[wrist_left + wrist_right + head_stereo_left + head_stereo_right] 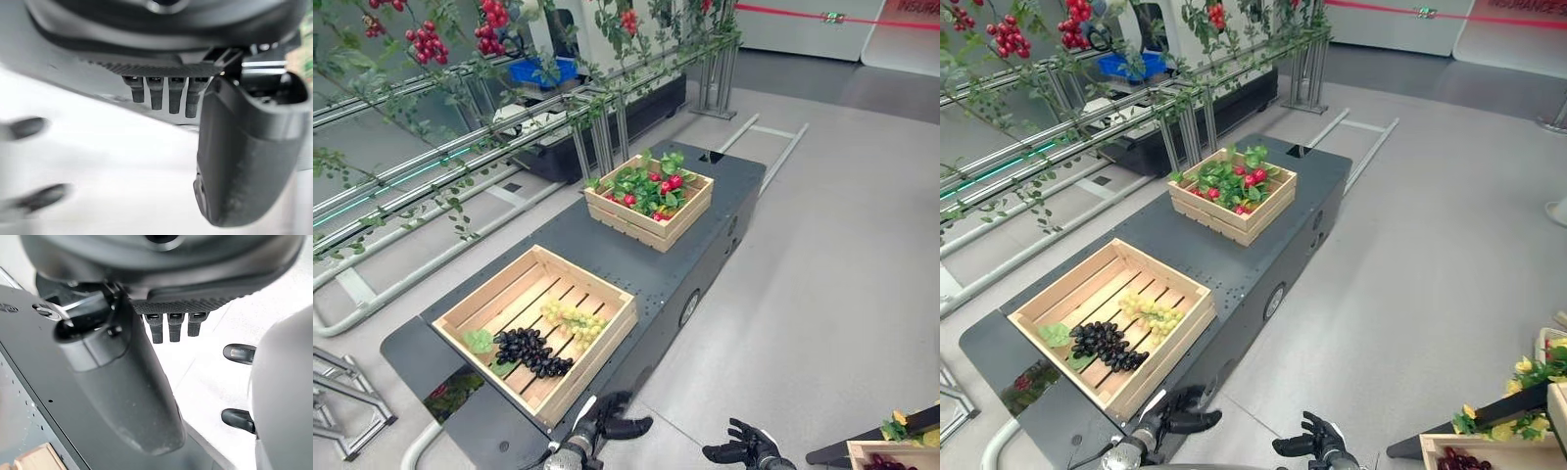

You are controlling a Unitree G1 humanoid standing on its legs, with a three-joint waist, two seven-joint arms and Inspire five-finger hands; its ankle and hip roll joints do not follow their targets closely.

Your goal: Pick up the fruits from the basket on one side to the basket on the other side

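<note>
On the dark table (705, 245) stand two wooden crates. The near crate (470, 304) holds a bunch of black grapes (533, 351), a bunch of green grapes (574, 321) and a green leaf. Red fruits among green leaves (651, 188) fill the far crate (646, 230). Beside the table's right edge, over the floor, my left hand (612, 421) and right hand (744, 447) hang a little above table height. Both are open and hold nothing. In the left wrist view the thumb (244, 156) and straight fingers (166, 95) point at bare floor. The right wrist view has the thumb (122, 382) beside the table's edge.
Metal rails (460, 157) with vines and red berries (426, 41) run along the table's left side. A blue box (540, 70) sits behind them. Another crate stands beside yellow flowers at lower right. Open grey floor (842, 264) lies right of the table.
</note>
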